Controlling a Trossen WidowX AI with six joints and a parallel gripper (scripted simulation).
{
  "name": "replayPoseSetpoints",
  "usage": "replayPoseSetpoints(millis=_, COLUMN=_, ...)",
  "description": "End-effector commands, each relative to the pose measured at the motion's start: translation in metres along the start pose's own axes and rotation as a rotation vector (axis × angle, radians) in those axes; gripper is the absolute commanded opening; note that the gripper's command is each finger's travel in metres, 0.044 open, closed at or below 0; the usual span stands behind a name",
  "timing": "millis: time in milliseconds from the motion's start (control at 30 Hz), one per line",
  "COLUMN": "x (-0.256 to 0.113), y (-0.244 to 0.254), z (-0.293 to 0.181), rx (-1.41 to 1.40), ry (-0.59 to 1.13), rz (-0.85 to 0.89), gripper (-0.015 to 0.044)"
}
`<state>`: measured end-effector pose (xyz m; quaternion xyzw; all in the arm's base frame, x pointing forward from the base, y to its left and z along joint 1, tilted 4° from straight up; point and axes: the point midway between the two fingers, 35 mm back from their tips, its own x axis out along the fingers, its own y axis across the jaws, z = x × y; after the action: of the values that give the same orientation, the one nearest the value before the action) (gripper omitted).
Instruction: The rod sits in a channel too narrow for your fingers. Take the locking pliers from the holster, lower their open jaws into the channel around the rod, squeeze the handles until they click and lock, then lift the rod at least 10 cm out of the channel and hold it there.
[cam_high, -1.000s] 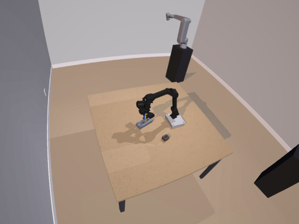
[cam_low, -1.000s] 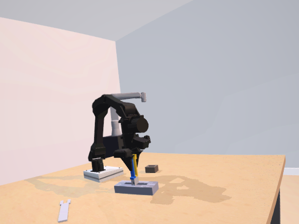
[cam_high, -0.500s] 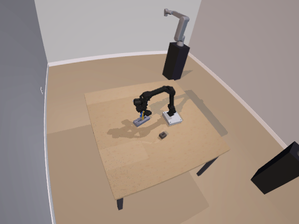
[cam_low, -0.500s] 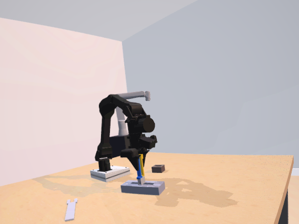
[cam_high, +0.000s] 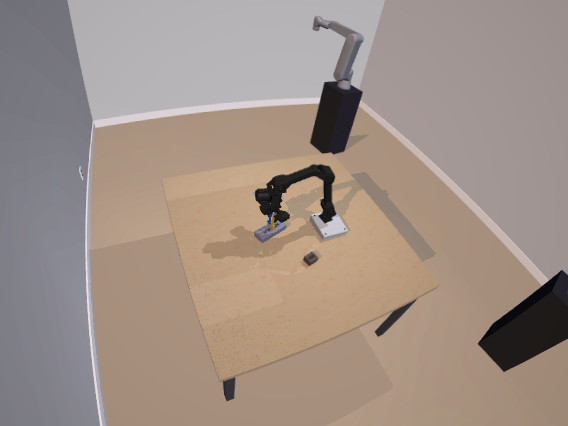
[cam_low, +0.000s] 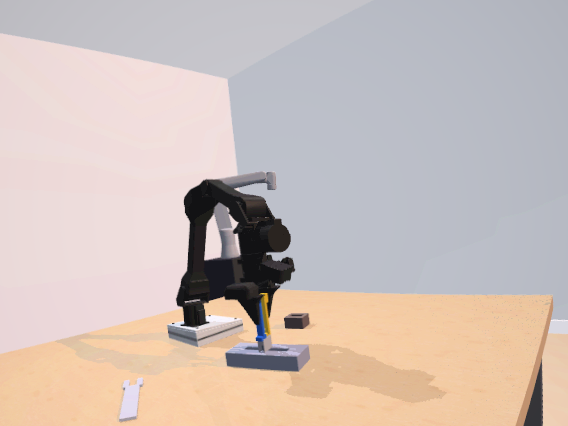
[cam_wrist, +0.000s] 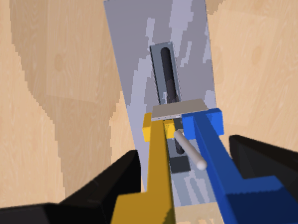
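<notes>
1. Pliers: I count one pair (cam_high: 273, 225) (cam_low: 264, 320) (cam_wrist: 177, 109), with two handles, namely one yellow handle (cam_low: 266, 315) (cam_wrist: 159, 160) and one blue handle (cam_low: 260, 322) (cam_wrist: 212, 150).
2. Fingers (cam_low: 250, 310): two, both mine.
3. Channel block (cam_high: 264, 235) (cam_low: 265, 359) (cam_wrist: 135, 50): one.
4. Dark rod (cam_wrist: 168, 75): one.
5. Pale pin (cam_wrist: 190, 149): one.
6. Small dark box (cam_high: 311, 258) (cam_low: 296, 323): one.
7. Flat, fork-ended piece (cam_low: 130, 401): one.
8. Arms: two, comprising my black arm (cam_high: 300, 175) (cam_low: 198, 245) and one grey arm (cam_high: 347, 55) (cam_low: 245, 180).
9. White base plate (cam_high: 337, 231) (cam_low: 227, 325): one.
10. Black pedestals (cam_high: 336, 117) (cam_low: 221, 275): two in the top view.
11. Table (cam_high: 240, 310) (cam_low: 400, 320) (cam_wrist: 35, 150): one; the top view shows me two legs (cam_high: 229, 389).
12. Wall fitting (cam_high: 81, 173): one.
</notes>
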<state>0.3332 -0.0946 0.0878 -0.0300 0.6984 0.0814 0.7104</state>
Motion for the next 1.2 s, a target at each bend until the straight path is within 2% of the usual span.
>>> replayPoseSetpoints(millis=0, x=-0.003, y=-0.001, z=0.0, rx=-0.004, ry=0.0, rz=0.0, gripper=0.0102)
replayPoseSetpoints(millis=1167, x=-0.029, y=-0.007, z=0.0, rx=-0.001, ry=0.0, rz=0.01, gripper=0.0102)
